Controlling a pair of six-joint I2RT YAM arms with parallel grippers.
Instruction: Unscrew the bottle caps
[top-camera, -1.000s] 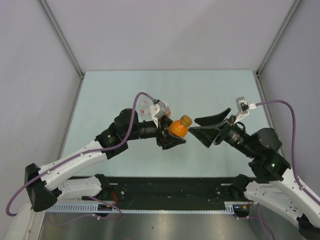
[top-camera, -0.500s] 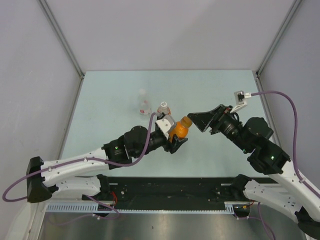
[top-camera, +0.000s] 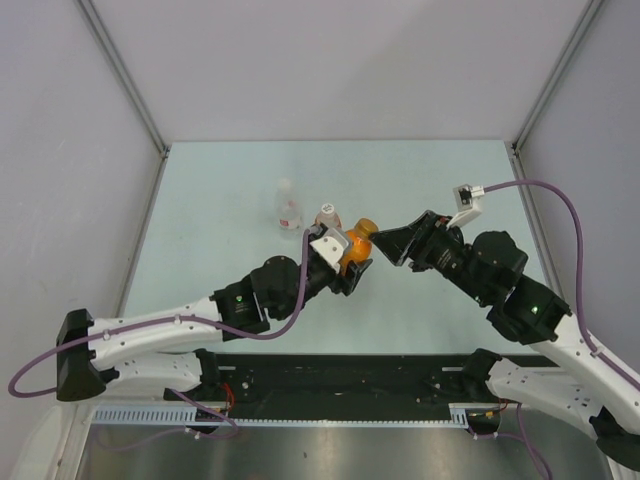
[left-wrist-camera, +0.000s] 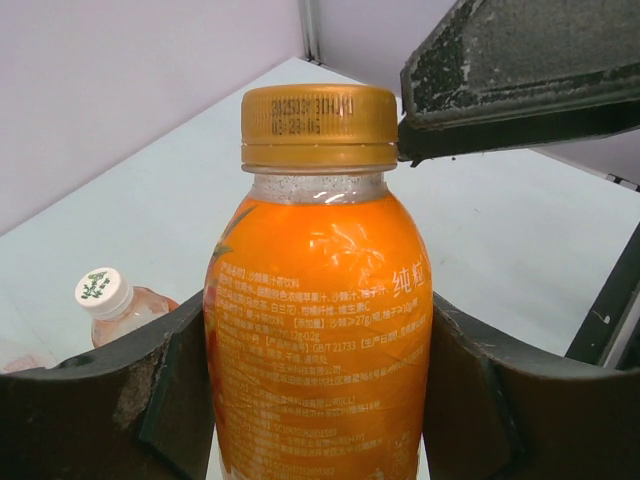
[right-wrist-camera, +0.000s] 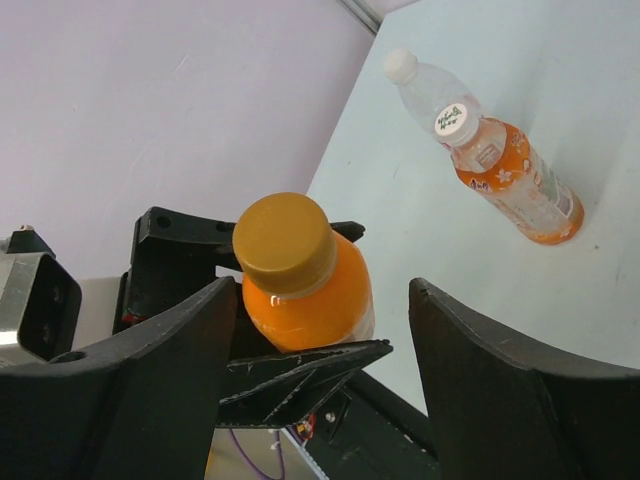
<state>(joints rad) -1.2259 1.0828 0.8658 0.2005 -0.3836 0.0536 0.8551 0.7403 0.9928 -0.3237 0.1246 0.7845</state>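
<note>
Left wrist view shows you the short squat orange plastic bottle (left-wrist-camera: 318, 330) pinched at its body between the dark fingers (left-wrist-camera: 110, 400) of the left gripper (top-camera: 343, 266), near the middle of the pale green table (top-camera: 450, 180). Its round gold screw cap (left-wrist-camera: 319, 125) sits on the neck. Your right gripper (top-camera: 392, 246) has its jaws spread, one on each side of that cap. One finger's edge lies right at the cap's side, while the right wrist view shows the other finger apart from it. Behind, a taller plastic bottle of orange drink (right-wrist-camera: 505, 175) with a white round cap (right-wrist-camera: 457, 120) stands just beside a clear plastic bottle (right-wrist-camera: 428, 90) with a small white cap (right-wrist-camera: 400, 65).
</note>
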